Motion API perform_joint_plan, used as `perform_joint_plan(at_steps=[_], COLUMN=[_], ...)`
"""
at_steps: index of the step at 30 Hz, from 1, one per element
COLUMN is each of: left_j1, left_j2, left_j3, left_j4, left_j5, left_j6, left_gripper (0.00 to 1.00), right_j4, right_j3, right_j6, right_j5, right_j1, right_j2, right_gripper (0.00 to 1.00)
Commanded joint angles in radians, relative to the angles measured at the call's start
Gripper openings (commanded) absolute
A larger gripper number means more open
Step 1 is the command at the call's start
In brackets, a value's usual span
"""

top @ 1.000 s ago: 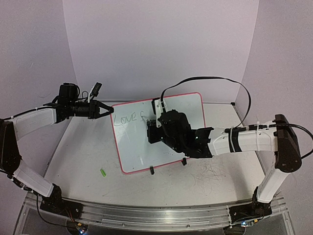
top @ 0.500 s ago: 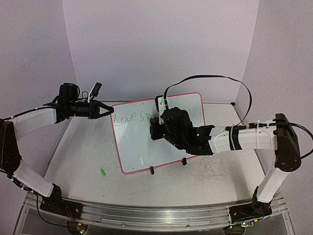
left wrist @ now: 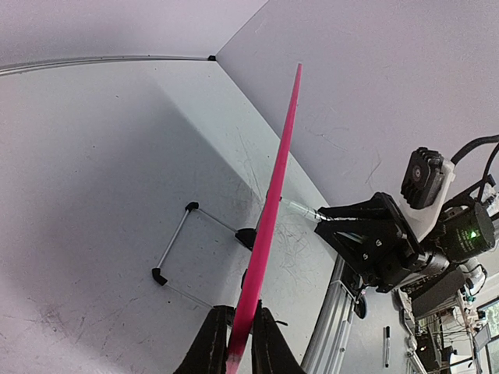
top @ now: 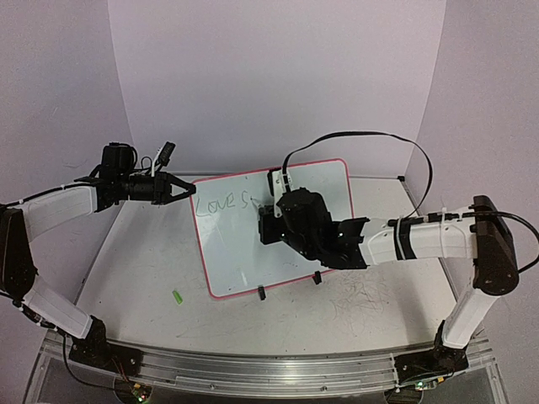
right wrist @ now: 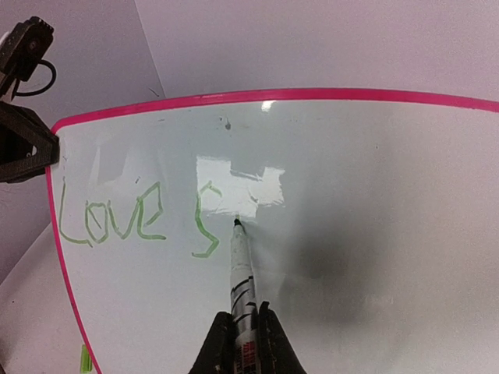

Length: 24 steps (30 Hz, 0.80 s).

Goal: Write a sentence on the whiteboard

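Note:
The whiteboard (top: 232,252) stands tilted on the table, white with a pink-red rim. The sentence (top: 217,204) reads "Love S" in green near its top left, and it also shows in the right wrist view (right wrist: 117,218). My right gripper (top: 268,220) is shut on a white marker (right wrist: 240,265). The marker's tip is at the board just right of the "S". In the right wrist view the gripper (right wrist: 243,327) shows at the bottom. My left gripper (top: 189,192) is shut on the board's upper left rim. The left wrist view shows the rim edge-on (left wrist: 273,202) between the closed gripper (left wrist: 238,351).
A small green cap (top: 178,296) lies on the table left of the board. Two black clip feet (top: 262,293) hold the board's lower edge. A wire stand (left wrist: 175,249) sits behind the board. Grey scribble marks (top: 362,299) cover the table at right. Walls close off three sides.
The stroke after "Love" has grown into an "S". My right gripper has shifted slightly, and the marker tip has moved to just right of that letter. The left arm has not moved.

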Motion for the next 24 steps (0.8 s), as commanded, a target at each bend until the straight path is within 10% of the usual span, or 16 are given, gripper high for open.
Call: perform_joint_plan(at_steps=[1,24], left_j1=[-0.007,-0.007], left_j2=[-0.022,-0.025], left_j3=[-0.005,-0.009], left_j4=[0.044,0.044], left_j5=[0.037,0.037], left_j6=[0.011,0.011], left_gripper=[0.13,0.13], right_j4=[-0.016,-0.026], right_j3=[-0.024,0.021], right_j6=[0.025,0.023], right_j5=[-0.005,0.088], right_j1=[0.004,-0.014], right_j2=[-0.012,-0.014], right_gripper=[0.00,0.00])
